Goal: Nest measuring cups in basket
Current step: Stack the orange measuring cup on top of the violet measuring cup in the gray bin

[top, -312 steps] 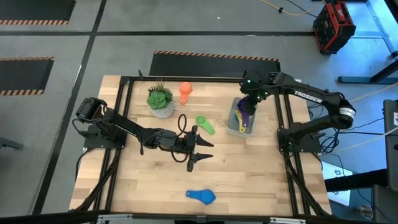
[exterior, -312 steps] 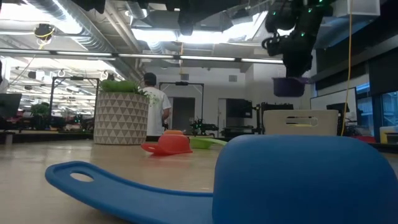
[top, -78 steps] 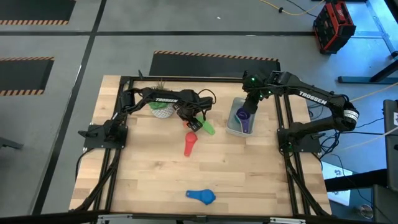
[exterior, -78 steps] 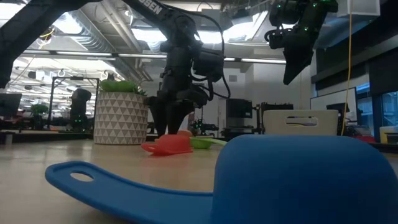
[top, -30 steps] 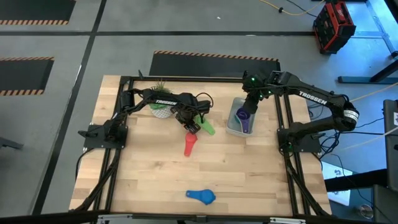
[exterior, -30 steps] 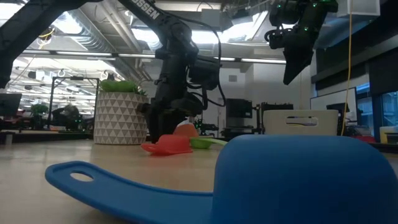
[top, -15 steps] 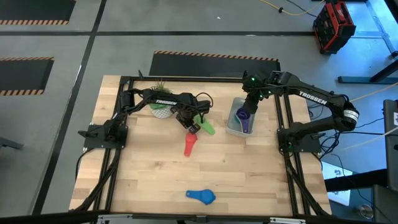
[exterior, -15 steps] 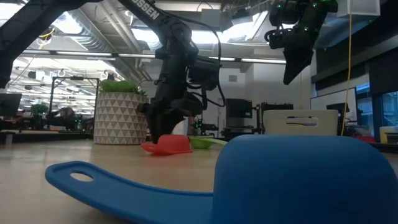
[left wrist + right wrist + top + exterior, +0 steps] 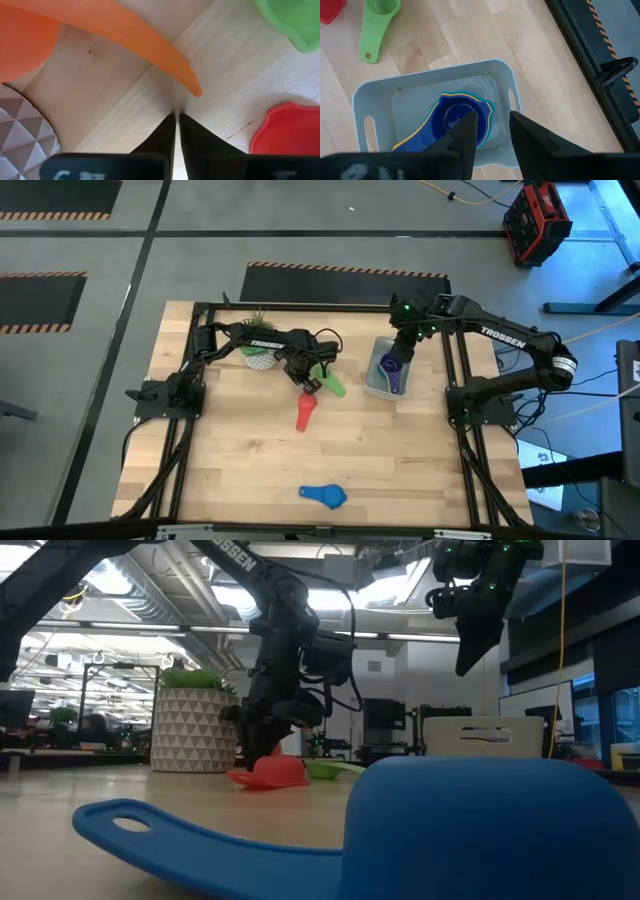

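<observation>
nearest you, toward the front edge of the table (image 9: pixel 400 470), lies the blue cup (image 9: pixel 325 496), well apart from the basket (image 9: pixel 371 383) and on its own; in the low view it fills the foreground (image 9: pixel 470 830). farther in, left of the basket, you have the red cup (image 9: pixel 305 416) flat on the wood, and just beyond it the green cup (image 9: pixel 331 385), lying between the red one and the basket, clear of the basket's wall. your left gripper (image 9: pixel 308 385) is low over the table, just beside the green cup on the side away from the basket. its fingers (image 9: pixel 165 137) are pressed together with nothing between them, the tips near the wood. the orange cup (image 9: pixel 100 30) shows right ahead of those tips in the wrist view, its handle end close to them but not gripped. the plant pot (image 9: pixel 262 356) stands behind the left arm, farther from the basket than the green cup. the basket sits at the table's right side, and inside it you can see a nested stack (image 9: pixel 457 122): a dark blue-purple cup on top, with yellow and teal rims showing under it. your right gripper (image 9: pixel 397 355) hangs above the basket with its fingers (image 9: pixel 462 135) parted and holding nothing.
</observation>
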`<state>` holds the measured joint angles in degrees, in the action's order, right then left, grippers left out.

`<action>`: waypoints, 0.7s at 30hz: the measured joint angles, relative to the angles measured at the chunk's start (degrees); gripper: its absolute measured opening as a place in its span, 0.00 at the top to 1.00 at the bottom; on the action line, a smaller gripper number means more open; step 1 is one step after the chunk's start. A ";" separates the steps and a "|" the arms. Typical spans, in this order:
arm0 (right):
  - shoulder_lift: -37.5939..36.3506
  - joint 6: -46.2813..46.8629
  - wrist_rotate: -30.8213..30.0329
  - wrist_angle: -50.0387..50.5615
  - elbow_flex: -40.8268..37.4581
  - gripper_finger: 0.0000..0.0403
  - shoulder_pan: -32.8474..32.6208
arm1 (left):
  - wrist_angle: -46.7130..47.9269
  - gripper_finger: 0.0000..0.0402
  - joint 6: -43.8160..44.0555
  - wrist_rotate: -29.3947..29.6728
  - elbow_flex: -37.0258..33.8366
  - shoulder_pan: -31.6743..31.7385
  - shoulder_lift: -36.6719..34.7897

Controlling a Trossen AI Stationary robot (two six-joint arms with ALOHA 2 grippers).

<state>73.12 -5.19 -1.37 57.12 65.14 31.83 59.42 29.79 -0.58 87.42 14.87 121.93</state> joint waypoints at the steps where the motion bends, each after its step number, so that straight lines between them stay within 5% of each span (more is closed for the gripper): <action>1: 0.00 0.00 -0.01 0.00 0.00 0.70 0.01 | -0.01 0.94 0.01 -0.02 0.00 0.00 0.00; 14: 0.00 0.00 0.00 0.11 0.00 0.70 0.00 | 0.20 0.71 -0.38 -0.72 -0.04 0.02 0.00; 21: 0.00 0.00 -0.01 0.15 0.00 0.70 0.02 | -0.41 0.69 2.98 -0.46 -0.24 -0.06 -0.79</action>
<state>73.12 -5.19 -1.37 57.28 65.14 31.86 59.01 32.77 -1.04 87.18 14.81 121.14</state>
